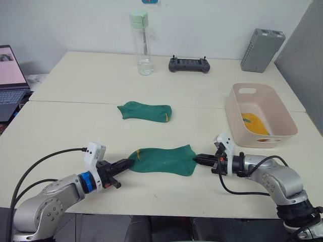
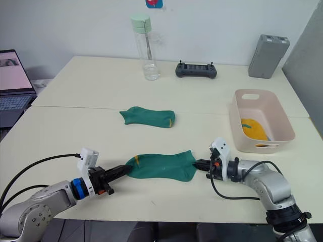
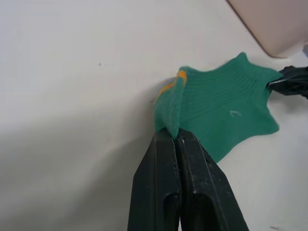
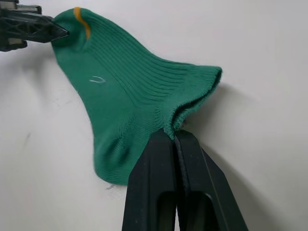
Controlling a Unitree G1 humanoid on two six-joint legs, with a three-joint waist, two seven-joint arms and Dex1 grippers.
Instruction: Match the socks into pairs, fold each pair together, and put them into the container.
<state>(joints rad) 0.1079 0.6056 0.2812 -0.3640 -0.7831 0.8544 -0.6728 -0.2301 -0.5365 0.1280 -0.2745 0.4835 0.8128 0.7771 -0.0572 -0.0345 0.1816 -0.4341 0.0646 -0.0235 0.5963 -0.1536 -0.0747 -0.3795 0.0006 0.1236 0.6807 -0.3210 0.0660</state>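
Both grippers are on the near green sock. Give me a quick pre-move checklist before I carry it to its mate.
1. Left gripper shut on toe end of near dark green knit sock: ok.
2. Right gripper shut on its cuff edge: ok.
3. Sock spread flat between them, no twist: ok.
4. Second dark green sock lies flat farther back on the cream table: ok.
5. Pale pink rectangular plastic bin upright, room inside beside a mustard-yellow sock: ok.
6. Light blue pair already binned: cannot tell.

Head stereo pair looks forward-down over the table [image 1: 75, 126]; both wrist cams sit close, facing each other, sharing the near green sock [image 1: 164, 160].
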